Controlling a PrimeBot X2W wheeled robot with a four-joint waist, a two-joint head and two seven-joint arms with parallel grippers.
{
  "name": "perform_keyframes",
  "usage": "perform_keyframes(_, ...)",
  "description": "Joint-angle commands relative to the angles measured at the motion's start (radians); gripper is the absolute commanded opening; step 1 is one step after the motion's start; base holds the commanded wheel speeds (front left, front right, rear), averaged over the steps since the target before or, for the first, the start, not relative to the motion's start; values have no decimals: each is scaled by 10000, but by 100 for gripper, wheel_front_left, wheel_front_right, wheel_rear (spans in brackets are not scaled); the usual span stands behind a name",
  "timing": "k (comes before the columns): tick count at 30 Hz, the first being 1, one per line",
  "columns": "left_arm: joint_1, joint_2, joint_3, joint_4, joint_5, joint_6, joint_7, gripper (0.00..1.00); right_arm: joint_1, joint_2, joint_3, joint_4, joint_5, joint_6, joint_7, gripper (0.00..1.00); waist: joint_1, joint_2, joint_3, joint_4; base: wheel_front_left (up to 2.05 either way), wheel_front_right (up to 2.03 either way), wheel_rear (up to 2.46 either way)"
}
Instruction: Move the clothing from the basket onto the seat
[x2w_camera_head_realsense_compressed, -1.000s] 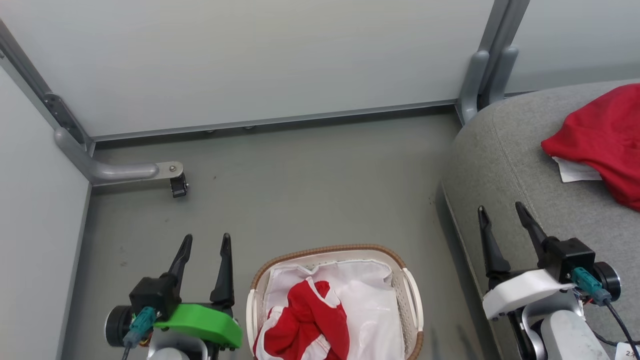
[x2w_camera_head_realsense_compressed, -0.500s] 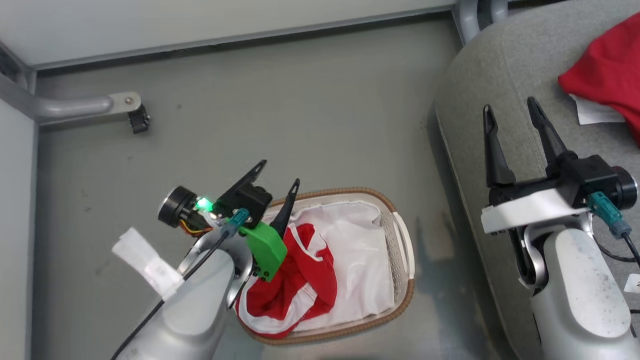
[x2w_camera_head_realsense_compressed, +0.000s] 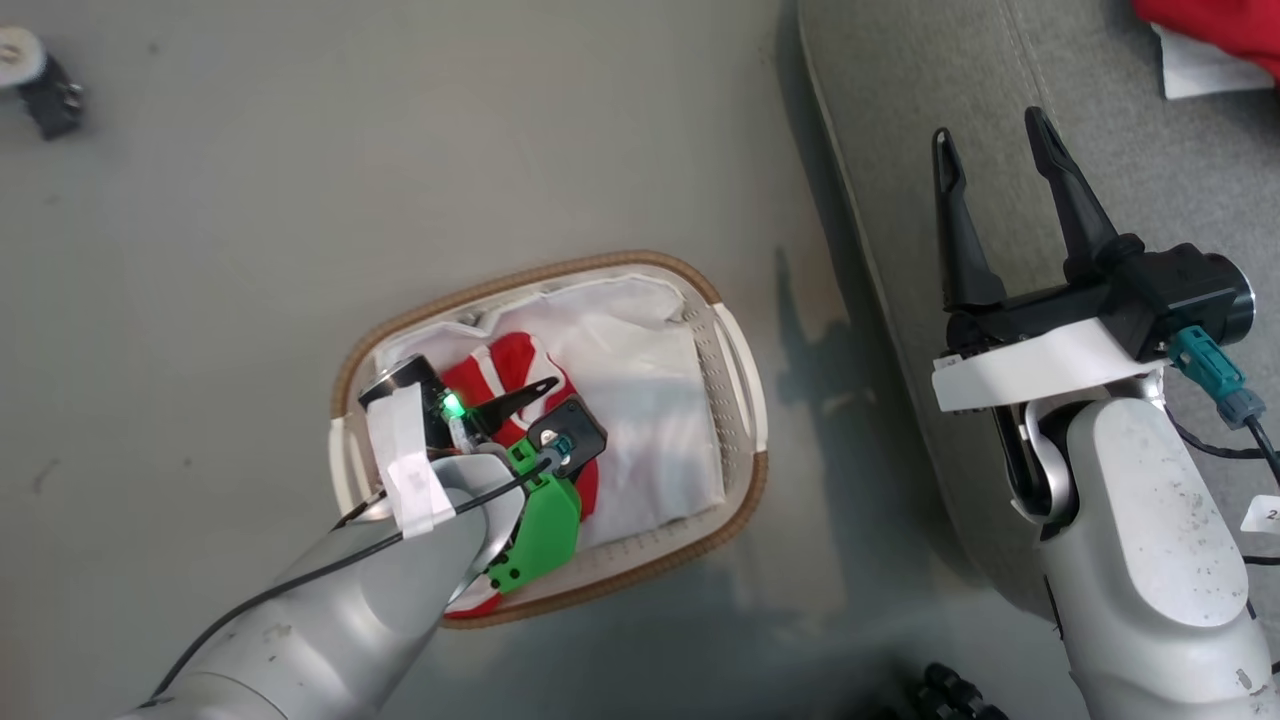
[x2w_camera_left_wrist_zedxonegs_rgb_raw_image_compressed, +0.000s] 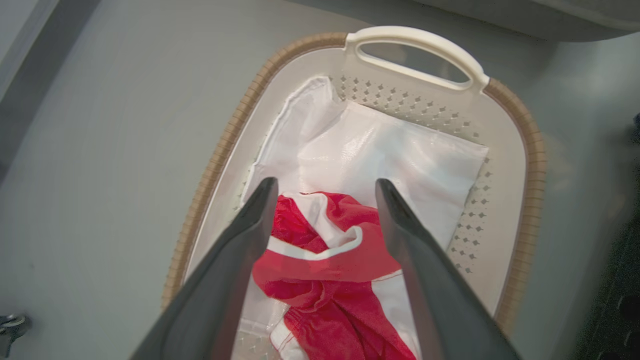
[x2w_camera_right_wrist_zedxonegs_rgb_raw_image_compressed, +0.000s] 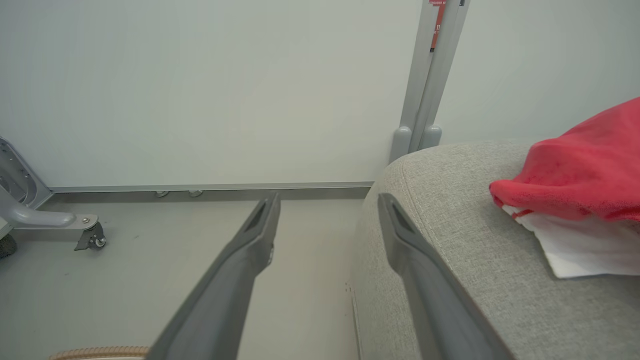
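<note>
The oval white basket (x2w_camera_head_realsense_compressed: 736, 350) with its brown rim stands on the grey floor, a white liner (x2w_camera_head_realsense_compressed: 650, 400) inside it. A red garment with white trim (x2w_camera_left_wrist_zedxonegs_rgb_raw_image_compressed: 330, 260) lies bunched in the basket's left half. My left gripper (x2w_camera_head_realsense_compressed: 530, 405) reaches down into the basket, open, its two fingers (x2w_camera_left_wrist_zedxonegs_rgb_raw_image_compressed: 240, 260) straddling the top of the red garment (x2w_camera_head_realsense_compressed: 495, 365) with nothing pinched. My right gripper (x2w_camera_head_realsense_compressed: 988, 130) hangs open over the left edge of the grey seat (x2w_camera_head_realsense_compressed: 900, 100). Another red garment (x2w_camera_right_wrist_zedxonegs_rgb_raw_image_compressed: 575, 175) with a white label (x2w_camera_right_wrist_zedxonegs_rgb_raw_image_compressed: 590, 245) rests on the seat (x2w_camera_right_wrist_zedxonegs_rgb_raw_image_compressed: 450, 210).
A metal frame foot with a caster (x2w_camera_right_wrist_zedxonegs_rgb_raw_image_compressed: 90, 240) stands on the floor at the far left, also in the head view (x2w_camera_head_realsense_compressed: 45, 90). Pale wall panels and a grey post (x2w_camera_right_wrist_zedxonegs_rgb_raw_image_compressed: 425, 75) close off the back. A dark ribbed part (x2w_camera_head_realsense_compressed: 950, 695) sits at the bottom edge.
The head camera has tipped down and the picture shifted. My left gripper has swung from beside the basket to inside it, over the red garment. The right gripper stays open by the seat.
</note>
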Motion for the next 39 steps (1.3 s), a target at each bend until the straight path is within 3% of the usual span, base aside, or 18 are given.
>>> perform_keyframes(1,-325,217,-357,59,-338,23,102,100,-165,-19,27,-56,92,-12,-45,100,-2,-1,1161,-1034,0,0,0)
perform_keyframes(7,-632,603,-1298,357,-1297,22,895,100,-334,-18,183,-111,321,-12,-45,100,-2,-1,1575,-1297,0,0,0)
perform_keyframes(16,-734,1085,-1460,893,-1699,22,2218,100,-478,-19,349,-82,532,-12,-45,100,-2,-1,1880,-1454,0,0,0)
perform_keyframes(19,-624,1130,-1461,944,-1919,21,2239,28,-459,-19,409,-40,556,-12,-45,100,-2,-1,1881,-1450,0,0,0)
perform_keyframes(21,-541,1120,-1464,878,-2073,21,2067,0,-410,-19,419,-10,549,-12,-45,100,-2,-1,1839,-1417,0,0,0)
perform_keyframes(30,-308,1000,-1433,541,-2732,21,248,0,-189,-25,259,260,196,-12,-45,100,-2,-1,1149,-965,0,0,0)
perform_keyframes(39,-477,868,-1442,164,-3136,21,-1155,0,368,-27,101,617,-282,-14,-47,100,-2,-1,-453,-181,0,0,0)
